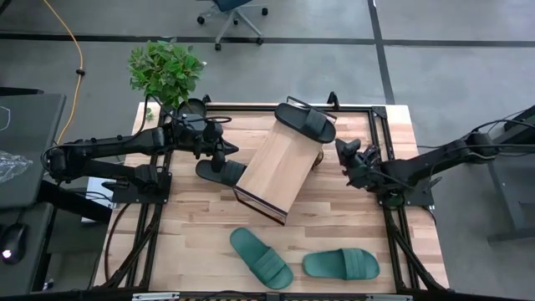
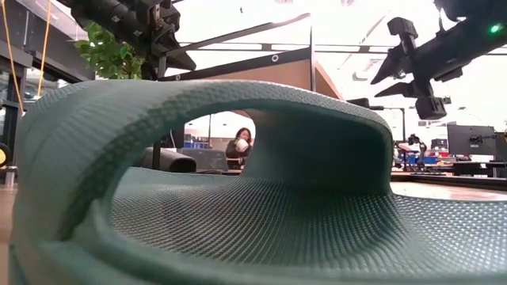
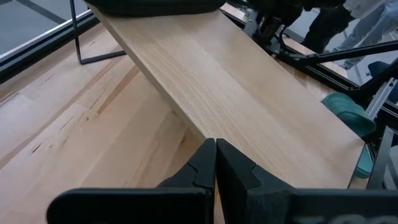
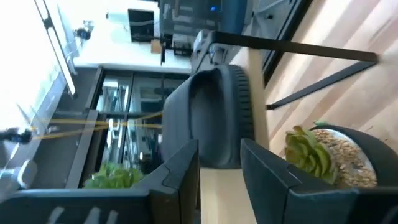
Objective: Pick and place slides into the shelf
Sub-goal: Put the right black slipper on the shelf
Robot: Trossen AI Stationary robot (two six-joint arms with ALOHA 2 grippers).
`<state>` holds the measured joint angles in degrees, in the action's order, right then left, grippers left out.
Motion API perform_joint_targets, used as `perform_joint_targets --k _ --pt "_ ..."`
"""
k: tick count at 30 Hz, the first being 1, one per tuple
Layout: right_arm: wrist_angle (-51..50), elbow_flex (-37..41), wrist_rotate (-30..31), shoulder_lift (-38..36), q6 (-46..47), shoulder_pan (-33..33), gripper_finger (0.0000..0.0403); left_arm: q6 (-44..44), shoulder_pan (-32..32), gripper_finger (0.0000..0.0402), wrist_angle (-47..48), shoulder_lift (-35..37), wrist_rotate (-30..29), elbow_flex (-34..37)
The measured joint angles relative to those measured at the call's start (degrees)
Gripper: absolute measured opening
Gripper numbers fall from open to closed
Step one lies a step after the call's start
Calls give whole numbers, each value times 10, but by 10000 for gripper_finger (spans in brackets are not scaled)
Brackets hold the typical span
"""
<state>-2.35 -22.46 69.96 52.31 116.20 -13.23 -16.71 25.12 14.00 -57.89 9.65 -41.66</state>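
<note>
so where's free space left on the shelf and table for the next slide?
Shelf: only one black slide at its far end; the board below it is bare. Tabletop is bare near-left, beside the teal slides. Crowded on the shelf's left, where the second black slide lies under the shut left gripper. The open right gripper hovers at the shelf's right.

The near teal slide [image 2: 238,214] looks like matt rubber with a fine pebbled grain. The shelf [image 3: 236,93] is smooth, pale wood with straight grain on thin dark metal legs. The counter [image 1: 201,242] is jointed wooden strips. The black slide [image 4: 217,118] looks dull, its edge ribbed.
</note>
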Motion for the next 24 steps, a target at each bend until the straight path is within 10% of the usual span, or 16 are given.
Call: perform_joint_targets --k 10,17,24 --pt "45 0 -272 -104 -302 -22 110 99 0 1 -18 0 -15 0" --pt "202 0 -270 -107 -569 -11 110 178 0 1 -116 -40 22 0" --pt "210 0 -312 -107 -604 44 110 155 0 1 -140 -114 29 -27"
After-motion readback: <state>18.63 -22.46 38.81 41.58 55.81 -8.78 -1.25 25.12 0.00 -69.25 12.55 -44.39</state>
